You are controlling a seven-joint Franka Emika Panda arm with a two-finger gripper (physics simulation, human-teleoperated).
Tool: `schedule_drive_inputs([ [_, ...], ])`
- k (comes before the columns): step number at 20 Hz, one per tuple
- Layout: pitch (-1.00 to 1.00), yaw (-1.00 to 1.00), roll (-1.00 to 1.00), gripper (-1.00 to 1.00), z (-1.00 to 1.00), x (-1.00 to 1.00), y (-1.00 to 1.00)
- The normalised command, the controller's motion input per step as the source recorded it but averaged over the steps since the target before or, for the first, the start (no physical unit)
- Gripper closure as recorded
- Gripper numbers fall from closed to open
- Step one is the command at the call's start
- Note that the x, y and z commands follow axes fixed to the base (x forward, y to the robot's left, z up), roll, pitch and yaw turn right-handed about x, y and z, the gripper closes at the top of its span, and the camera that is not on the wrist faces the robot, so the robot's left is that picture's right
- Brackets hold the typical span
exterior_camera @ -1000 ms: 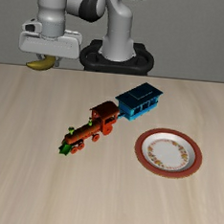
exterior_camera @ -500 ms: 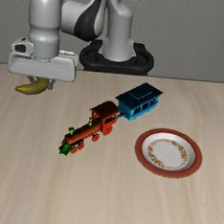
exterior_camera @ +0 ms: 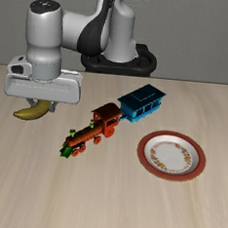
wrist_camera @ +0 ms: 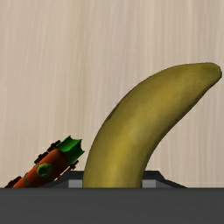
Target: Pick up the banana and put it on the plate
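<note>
Banana point(exterior_camera: 30, 112), yellow-green and curved, is what the coming move carries, so we place it against everything else, biggest first; the light wooden bench point(exterior_camera: 41, 193) spans the whole scene; the grey-and-white robot arm point(exterior_camera: 70, 24) reaches down over the bench toward the exterior view's left; the round white plate with a reddish patterned rim point(exterior_camera: 144, 151) lies on the bench at the exterior view's right, well apart from the banana and farther forward from the robot's base; between the two sits a toy train, a red-and-green locomotive point(exterior_camera: 90, 131) with a blue wagon point(exterior_camera: 141, 103) just behind it, stretched diagonally across the straight path; we judge that the carry must travel toward the exterior view's right and forward, passing over the train or around it.

In the wrist view the banana point(wrist_camera: 144, 122) rises from between the fingers point(wrist_camera: 159, 178) and curves away from them, so its long axis runs outward from the grasp, not across it; the locomotive's green end point(wrist_camera: 63, 149) shows just beside it on the bench below.

The fingers are closed on the banana near one end, one on each side, spread only as wide as the fruit; it appears to hang clear of the bench, though we cannot be sure of the gap.
</note>
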Motion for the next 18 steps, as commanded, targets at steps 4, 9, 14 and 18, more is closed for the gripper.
schedule_drive_inputs([
  [4, 0.00, 0.00, 0.00, 1.00, 0.00, 0.00, 1.00],
  [9, 0.00, 0.00, 0.00, 1.00, 0.00, 0.00, 1.00],
  [14, 0.00, 0.00, 0.00, 1.00, 0.00, 0.00, 1.00],
  [18, 0.00, 0.00, 0.00, 1.00, 0.00, 0.00, 1.00],
])
